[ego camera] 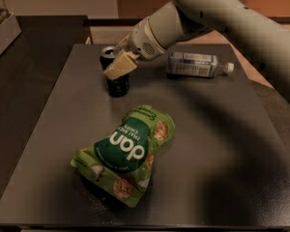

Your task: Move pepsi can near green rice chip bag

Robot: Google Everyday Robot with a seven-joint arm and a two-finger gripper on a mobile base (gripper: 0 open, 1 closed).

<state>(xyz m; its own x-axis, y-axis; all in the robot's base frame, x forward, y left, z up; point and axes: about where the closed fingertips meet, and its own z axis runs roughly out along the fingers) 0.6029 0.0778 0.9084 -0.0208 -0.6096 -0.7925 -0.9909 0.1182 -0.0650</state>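
Observation:
The pepsi can (117, 79) is dark with a silver top and stands upright at the back left of the grey table (222, 144). My gripper (118, 65) reaches in from the upper right and is shut on the can's upper part; a tan finger pad (120, 65) covers its front. The green rice chip bag (128, 151) lies flat in the middle front of the table, a short gap in front of the can. The can's logo is hidden.
A clear plastic bottle with a white label (195, 64) lies on its side at the back right, just behind my arm (217, 13). A dark counter (29, 81) runs along the left, with a box-like object (0, 18) at its far end.

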